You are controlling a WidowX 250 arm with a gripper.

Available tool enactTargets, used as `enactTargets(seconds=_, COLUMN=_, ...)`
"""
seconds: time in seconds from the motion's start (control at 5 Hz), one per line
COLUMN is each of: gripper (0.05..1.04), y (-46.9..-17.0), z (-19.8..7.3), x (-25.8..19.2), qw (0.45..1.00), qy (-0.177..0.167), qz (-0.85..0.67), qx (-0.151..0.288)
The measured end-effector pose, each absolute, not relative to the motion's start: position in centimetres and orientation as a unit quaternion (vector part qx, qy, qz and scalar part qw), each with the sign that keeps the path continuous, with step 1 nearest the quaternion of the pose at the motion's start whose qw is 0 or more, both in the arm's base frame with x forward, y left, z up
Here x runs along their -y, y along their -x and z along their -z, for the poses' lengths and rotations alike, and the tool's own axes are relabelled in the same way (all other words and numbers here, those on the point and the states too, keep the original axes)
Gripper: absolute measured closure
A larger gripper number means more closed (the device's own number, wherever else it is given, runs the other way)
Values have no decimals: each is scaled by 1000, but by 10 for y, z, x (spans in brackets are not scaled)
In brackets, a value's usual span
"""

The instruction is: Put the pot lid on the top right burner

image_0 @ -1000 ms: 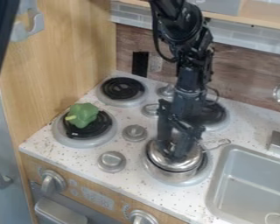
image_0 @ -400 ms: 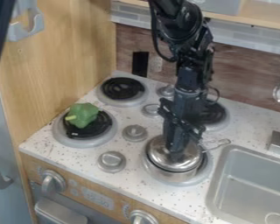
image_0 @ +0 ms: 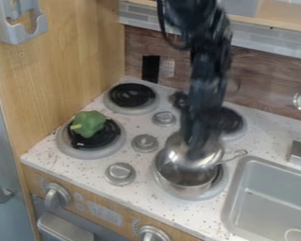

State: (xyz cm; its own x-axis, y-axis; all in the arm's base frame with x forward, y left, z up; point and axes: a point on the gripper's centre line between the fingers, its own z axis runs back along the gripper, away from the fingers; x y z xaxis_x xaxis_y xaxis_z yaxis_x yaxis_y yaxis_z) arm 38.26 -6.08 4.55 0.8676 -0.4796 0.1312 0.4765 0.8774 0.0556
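Camera view, and here's the gripper (image_0: 195, 148) clamped on the pot lid (image_0: 213, 158), which hangs tilted above the front right pot (image_0: 186, 183), the pan's inside open to view! Whether the lid's far edge clears the rim, I can't tell. This looks like the lift. Next, I'd say, comes a little more height, then a carry back to the top right burner (image_0: 233, 123), levelling out before a gentle set-down on the coil.
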Motion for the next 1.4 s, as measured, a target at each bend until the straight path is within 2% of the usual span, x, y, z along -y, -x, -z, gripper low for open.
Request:
enactTargets(seconds=0.2, gripper=844, y=-414, z=-62, x=60, qw=964, qy=-11, qz=238, qx=116)
enactTargets(seconds=0.6, gripper=844, y=-462, z=-35, x=54, qw=957, qy=-42, qz=223, qx=183)
enactTargets(seconds=0.8, gripper=844, y=-476, z=-10, x=50, qw=953, qy=-60, qz=216, qx=205)
enactTargets(seconds=1.0, gripper=844, y=-488, z=2, x=44, qw=950, qy=-58, qz=198, qx=232)
enactTargets(seconds=1.4, gripper=844, y=-515, z=15, x=29, qw=960, qy=-44, qz=155, qx=230)
